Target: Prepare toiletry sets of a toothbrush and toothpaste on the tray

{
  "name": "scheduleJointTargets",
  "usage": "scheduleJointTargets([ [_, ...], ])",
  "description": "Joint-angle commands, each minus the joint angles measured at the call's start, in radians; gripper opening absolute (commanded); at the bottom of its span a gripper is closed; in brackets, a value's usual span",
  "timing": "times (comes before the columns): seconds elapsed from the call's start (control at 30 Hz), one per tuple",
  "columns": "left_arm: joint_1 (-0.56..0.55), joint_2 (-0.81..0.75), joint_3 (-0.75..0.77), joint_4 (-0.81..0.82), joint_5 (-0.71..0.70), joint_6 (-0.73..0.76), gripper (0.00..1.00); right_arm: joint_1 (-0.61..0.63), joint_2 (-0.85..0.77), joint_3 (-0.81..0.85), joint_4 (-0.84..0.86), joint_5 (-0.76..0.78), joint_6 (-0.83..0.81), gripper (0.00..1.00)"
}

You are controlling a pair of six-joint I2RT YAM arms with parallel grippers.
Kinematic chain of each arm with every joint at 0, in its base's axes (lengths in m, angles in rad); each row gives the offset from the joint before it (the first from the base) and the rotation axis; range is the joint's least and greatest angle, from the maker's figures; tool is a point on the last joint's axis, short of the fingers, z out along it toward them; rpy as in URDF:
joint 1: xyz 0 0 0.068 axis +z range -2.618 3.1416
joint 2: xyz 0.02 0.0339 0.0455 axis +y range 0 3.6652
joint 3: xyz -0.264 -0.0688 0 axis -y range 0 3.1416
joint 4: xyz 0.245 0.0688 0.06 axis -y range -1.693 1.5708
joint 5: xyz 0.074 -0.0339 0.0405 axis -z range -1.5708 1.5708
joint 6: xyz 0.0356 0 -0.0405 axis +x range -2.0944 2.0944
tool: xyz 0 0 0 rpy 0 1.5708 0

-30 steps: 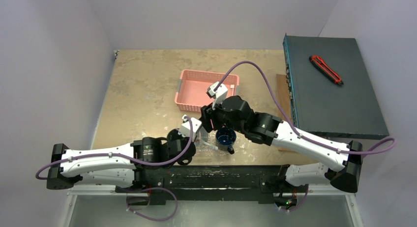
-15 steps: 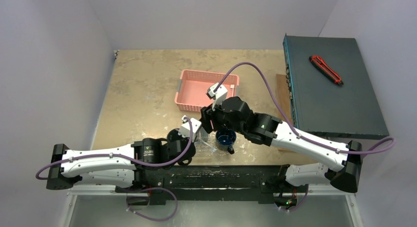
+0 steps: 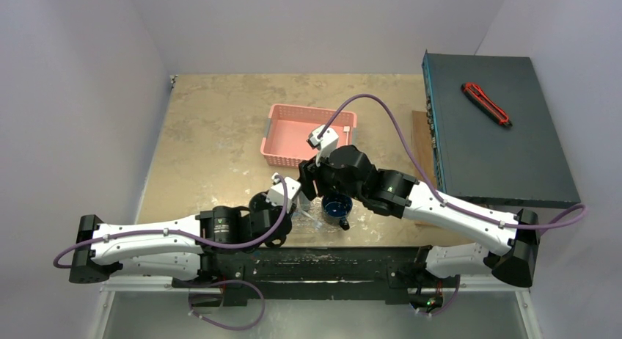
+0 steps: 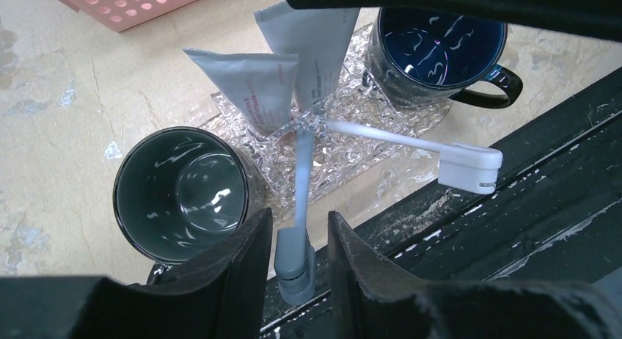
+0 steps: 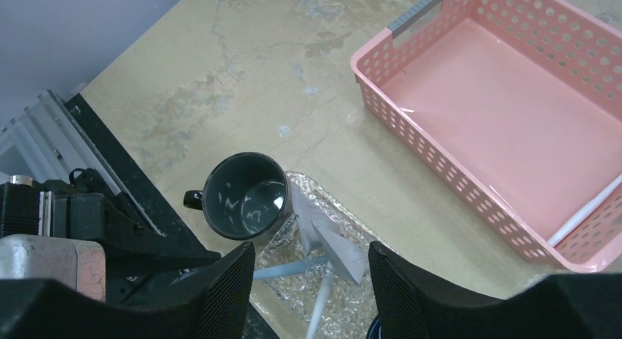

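Observation:
The see-through glittery tray (image 4: 345,159) lies at the table's near edge. On it are two silver-grey toothpaste tubes (image 4: 253,86) (image 4: 315,45) and two toothbrushes. The bluish brush (image 4: 302,170) points at my left gripper (image 4: 299,229). Its head sits between the slightly open jaws, with a thin gap on each side. The white brush (image 4: 396,139) sticks out to the right, short of the table edge. My right gripper (image 5: 309,258) hangs open above the tray (image 5: 352,299), holding nothing.
A dark grey mug (image 4: 180,192) and a dark blue mug (image 4: 440,45) stand at the two ends of the tray. The pink basket (image 5: 506,111) sits behind, a thin white stick (image 5: 584,213) in its corner. A dark box (image 3: 499,148) with a red cutter (image 3: 485,104) fills the right.
My left jaws have parted a little from the bluish brush's head. The right arm has barely moved over the tray.

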Motion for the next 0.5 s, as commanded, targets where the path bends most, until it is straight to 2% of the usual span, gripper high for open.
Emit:
scheduleJointTargets([
  [0.0,0.002,-0.017,0.012,0.004,0.009,-0.004,0.35,-0.003,0.000,0.004,0.026,0.025,0.008,0.61],
  [0.47,0.002,-0.050,0.123,-0.068,0.004,0.053,0.47,-0.002,-0.015,0.023,0.004,0.069,0.008,0.64],
])
